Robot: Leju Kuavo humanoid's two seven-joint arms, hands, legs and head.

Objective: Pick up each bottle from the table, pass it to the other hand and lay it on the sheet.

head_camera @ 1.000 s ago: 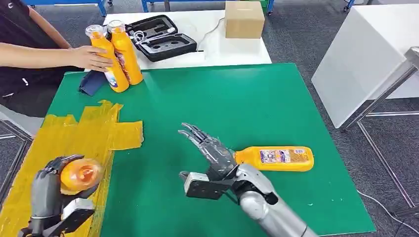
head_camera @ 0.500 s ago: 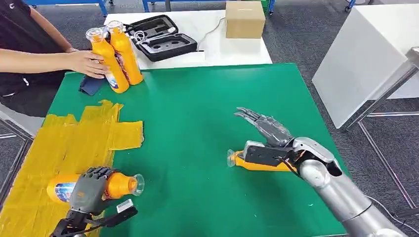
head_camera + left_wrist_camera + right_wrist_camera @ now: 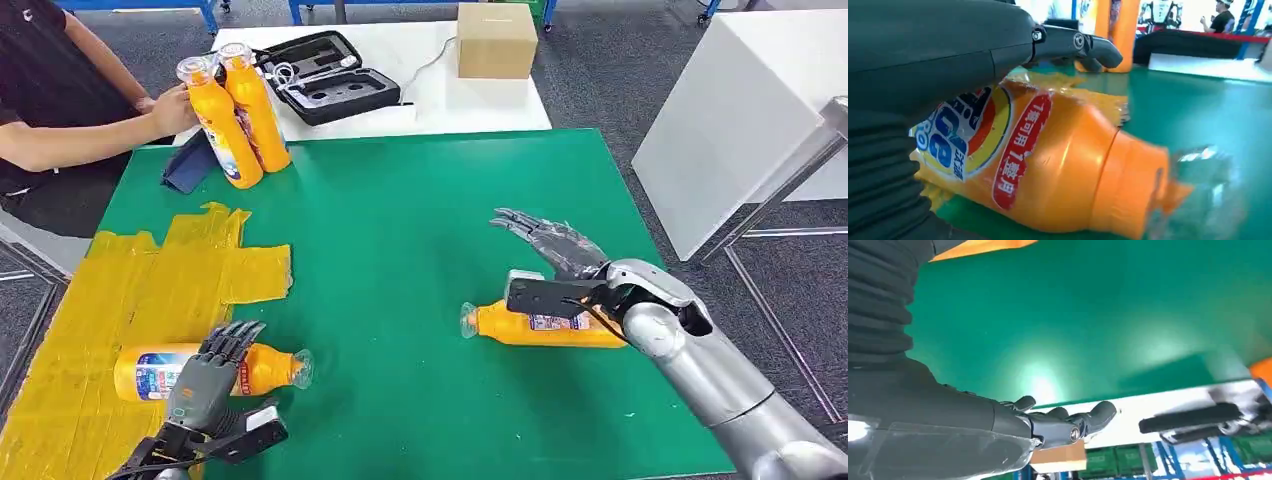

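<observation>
four bottles: one (image 3: 190,369) under the open left hand (image 3: 212,372) on the sheet (image 3: 130,300), one (image 3: 545,326) below the open right hand (image 3: 560,262), two (image 3: 240,115) far ahead.

Open green tabletop (image 3: 420,230) is seen ahead of both hands. A lying bottle (image 3: 545,327) is just beneath the right hand (image 3: 555,250); two upright bottles (image 3: 240,115) and a person's hand (image 3: 172,110) are well ahead of the left hand (image 3: 212,370).
</observation>
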